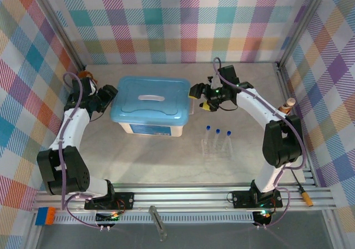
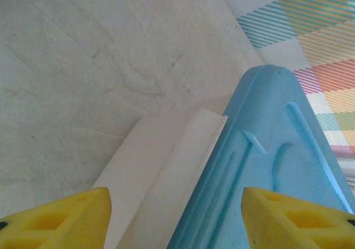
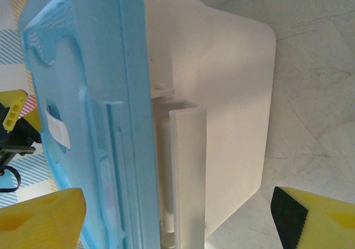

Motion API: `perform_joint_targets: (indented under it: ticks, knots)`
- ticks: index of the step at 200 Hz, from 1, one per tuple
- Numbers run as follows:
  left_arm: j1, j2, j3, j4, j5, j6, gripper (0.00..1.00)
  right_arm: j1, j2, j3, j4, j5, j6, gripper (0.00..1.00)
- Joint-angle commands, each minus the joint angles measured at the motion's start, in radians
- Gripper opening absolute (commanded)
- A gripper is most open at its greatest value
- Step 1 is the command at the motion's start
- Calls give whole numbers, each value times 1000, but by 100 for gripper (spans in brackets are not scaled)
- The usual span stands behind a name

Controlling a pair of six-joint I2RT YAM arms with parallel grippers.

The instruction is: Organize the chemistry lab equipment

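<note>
Part open, the left gripper (image 2: 176, 218) has its yellow fingers (image 2: 55, 221) either side of the blue lid (image 2: 266, 149) at the left end of the white box (image 1: 148, 128), clamped on nothing. The right gripper (image 3: 177, 216), open wider, straddles the right end. The left arm (image 1: 71, 126) and right arm (image 1: 259, 106) crook inward. Near-right of the box, three blue-capped test tubes (image 1: 217, 132) stand in the clear rack (image 1: 216, 148).

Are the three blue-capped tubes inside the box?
No, the tubes stand upright on the table beside the lidded box.
</note>
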Motion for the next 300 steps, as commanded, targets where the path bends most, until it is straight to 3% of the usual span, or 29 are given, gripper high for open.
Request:
perform_joint_targets:
  ticks: [1, 119, 229, 300]
  knots:
    - [17, 8, -17, 41, 48, 6, 64, 17, 23, 13, 25, -28, 6, 88]
    - [-5, 10, -40, 110, 126, -9, 64, 76, 81, 70, 50, -39, 19, 86]
    - [-83, -2, -2, 5, 73, 62, 64, 140, 109, 229, -206, 141, -85, 56]
    - [-152, -5, 15, -32, 42, 99, 63, 158, 162, 334, -304, 192, -134, 52]
